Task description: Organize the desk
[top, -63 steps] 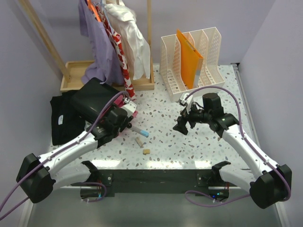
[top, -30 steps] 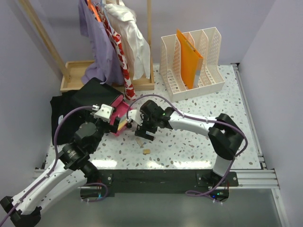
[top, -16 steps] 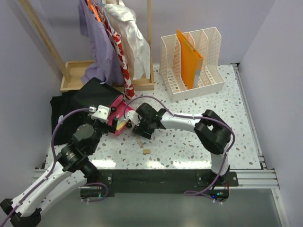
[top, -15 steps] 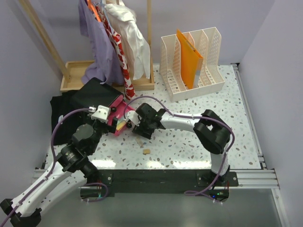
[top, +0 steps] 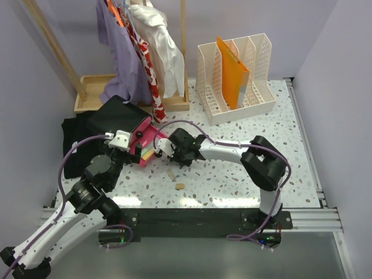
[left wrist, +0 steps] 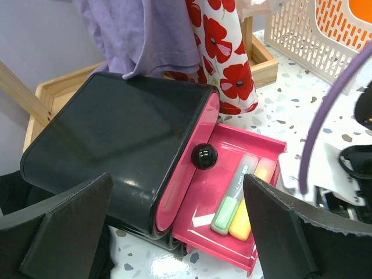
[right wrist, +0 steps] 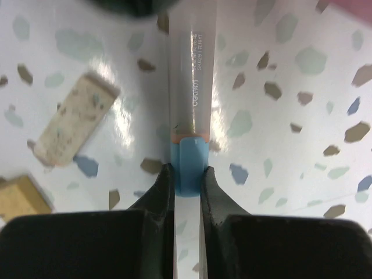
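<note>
Right gripper (right wrist: 187,177) nipped tight on the blue cap of a clear marker (right wrist: 192,87) lying on the speckled desk (right wrist: 279,87), pale stub (right wrist: 75,125) just beside, left gripper (left wrist: 177,177) spread wide and empty facing a black case (left wrist: 116,139) with pink drawer (left wrist: 256,145), on the desk's left side

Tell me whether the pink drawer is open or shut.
Open: the pink drawer sticks out of the black case, two highlighters lying inside.
</note>
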Controlling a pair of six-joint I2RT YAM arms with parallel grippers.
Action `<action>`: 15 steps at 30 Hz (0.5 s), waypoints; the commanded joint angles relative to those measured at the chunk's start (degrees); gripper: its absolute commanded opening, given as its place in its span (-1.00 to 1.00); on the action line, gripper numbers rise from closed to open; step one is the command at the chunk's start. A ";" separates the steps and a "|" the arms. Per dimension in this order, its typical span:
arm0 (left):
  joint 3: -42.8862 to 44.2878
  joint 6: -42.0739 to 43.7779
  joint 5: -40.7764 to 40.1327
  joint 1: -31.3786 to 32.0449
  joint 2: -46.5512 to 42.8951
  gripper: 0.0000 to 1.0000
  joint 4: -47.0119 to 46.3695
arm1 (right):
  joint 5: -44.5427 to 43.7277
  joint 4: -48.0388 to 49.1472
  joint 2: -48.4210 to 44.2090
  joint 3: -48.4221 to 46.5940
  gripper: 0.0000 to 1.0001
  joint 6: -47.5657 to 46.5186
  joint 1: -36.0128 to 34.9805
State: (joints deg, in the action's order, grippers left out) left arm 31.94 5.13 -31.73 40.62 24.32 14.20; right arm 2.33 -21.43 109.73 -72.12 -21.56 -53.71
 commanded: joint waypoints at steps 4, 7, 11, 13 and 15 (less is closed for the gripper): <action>-0.74 0.15 -0.71 -0.10 -0.85 0.99 -3.56 | 0.84 -11.95 -10.93 1.80 -1.00 -15.16 1.33; -0.57 0.15 -0.71 -0.02 -1.11 0.99 -3.39 | 0.92 -16.18 -14.27 2.16 -1.00 -20.62 2.47; -0.74 0.15 -0.97 -0.10 -2.16 0.99 -3.56 | 0.84 -19.61 -18.14 1.02 -1.00 -25.36 3.70; -0.74 0.15 -1.41 -0.10 -2.87 0.99 -3.56 | -0.04 -21.36 -19.03 -1.35 -1.00 -28.35 3.70; -0.74 0.32 -1.93 -0.10 -3.74 0.99 -3.56 | -1.53 -22.69 -19.03 -4.85 -1.00 -31.24 3.62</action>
State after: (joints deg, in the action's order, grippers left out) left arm 31.16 5.13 -31.97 40.62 22.17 14.20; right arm 2.42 -39.35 92.44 -70.89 -44.45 -49.91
